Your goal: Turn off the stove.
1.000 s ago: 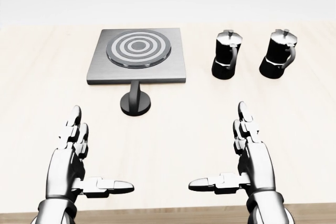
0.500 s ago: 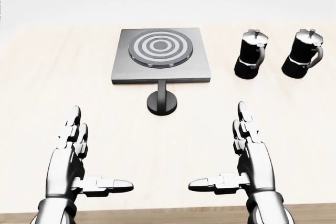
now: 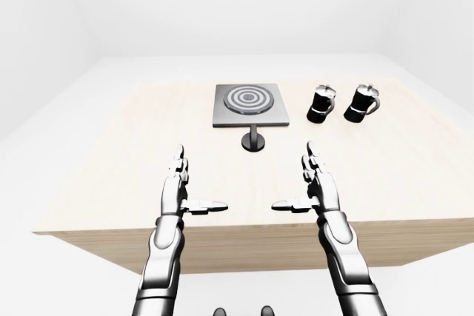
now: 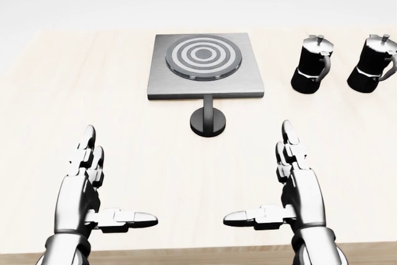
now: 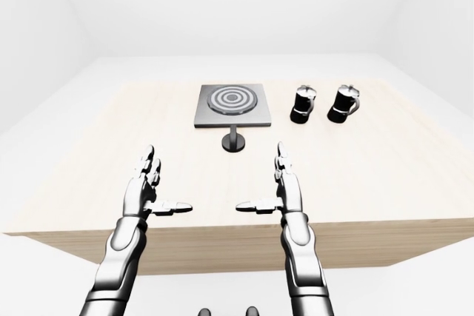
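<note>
a square grey metal stove (image 4: 205,85) with a ringed round burner (image 4: 203,56) sits on the pale wooden table (image 4: 124,141), toward the top middle of the head view. its black round knob (image 4: 208,120) stands just below the stove's near edge. two black moka pots (image 4: 312,65) (image 4: 371,64) stand to its right (apart from each other). the left hand (image 4: 84,181) and right hand (image 4: 296,181) hover over the table's lower part, fingers spread and holding nothing, well short of the knob.
</note>
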{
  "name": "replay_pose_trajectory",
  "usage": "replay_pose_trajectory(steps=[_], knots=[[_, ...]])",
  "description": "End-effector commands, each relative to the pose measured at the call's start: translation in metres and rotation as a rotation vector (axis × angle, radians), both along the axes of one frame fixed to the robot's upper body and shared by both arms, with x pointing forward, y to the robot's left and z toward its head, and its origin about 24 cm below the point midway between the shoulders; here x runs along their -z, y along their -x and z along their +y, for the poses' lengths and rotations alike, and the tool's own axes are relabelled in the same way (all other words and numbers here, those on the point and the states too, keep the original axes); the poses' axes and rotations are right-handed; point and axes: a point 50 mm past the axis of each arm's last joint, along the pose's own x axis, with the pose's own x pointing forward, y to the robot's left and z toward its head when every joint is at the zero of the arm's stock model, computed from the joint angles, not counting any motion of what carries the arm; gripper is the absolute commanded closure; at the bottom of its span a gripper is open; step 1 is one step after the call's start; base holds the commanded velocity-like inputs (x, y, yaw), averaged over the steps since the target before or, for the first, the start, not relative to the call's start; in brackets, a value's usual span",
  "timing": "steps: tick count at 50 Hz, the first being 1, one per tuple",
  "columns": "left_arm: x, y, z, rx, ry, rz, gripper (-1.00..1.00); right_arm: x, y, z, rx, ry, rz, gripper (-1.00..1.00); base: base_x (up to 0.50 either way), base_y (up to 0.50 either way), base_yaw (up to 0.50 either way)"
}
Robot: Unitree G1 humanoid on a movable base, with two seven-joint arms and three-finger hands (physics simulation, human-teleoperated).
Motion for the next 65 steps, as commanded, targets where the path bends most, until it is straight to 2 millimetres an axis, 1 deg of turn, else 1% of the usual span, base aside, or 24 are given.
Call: replay_pose_trajectory(steps=[1,4,12,15,29,48,60,65], knots=[[0.0015,-0.0013,-0.0006,0.001,0.001,0.006,-1.00,-0.0005,0.0000,-0.0004,0.000,-0.004,-0.003,-1.00,0.19,0.00,0.00],[-0.0011,0.0006,-0.0002,0.001,0.000,0.000,-1.00,-0.0007,0.0001,-0.0002,-0.002,0.003,-0.008,-1.00,0.28,0.00,0.00],[0.0018,-0.0012,-0.0002,0.001,0.001,0.007,-1.00,-0.0020,0.0001,0.0006,-0.005,0.008,-0.010,-1.00,0.38,0.00,0.00],[-0.0008,-0.0014,0.0004,-0.004,0.007,0.010,-1.00,-0.0019,0.0002,0.0007,-0.005,0.008,-0.010,-1.00,0.39,0.00,0.00],[0.0001,-0.0016,0.0002,-0.005,0.006,0.006,-1.00,-0.0013,0.0000,0.0005,-0.007,0.006,-0.011,-1.00,0.32,-0.01,0.00],[0.0013,-0.0025,0.0003,-0.005,0.007,0.008,-1.00,-0.0035,-0.0002,0.0028,-0.021,0.021,-0.018,-1.00,0.29,-0.13,0.00],[0.0004,-0.0019,0.0005,-0.004,0.009,0.008,-1.00,-0.0008,-0.0011,0.0029,-0.026,0.032,-0.006,-1.00,0.30,-0.01,0.00],[-0.0003,-0.0016,0.0005,-0.004,0.009,0.008,-1.00,-0.0028,-0.0012,0.0041,-0.028,0.034,-0.004,-1.00,0.42,0.00,0.00]])
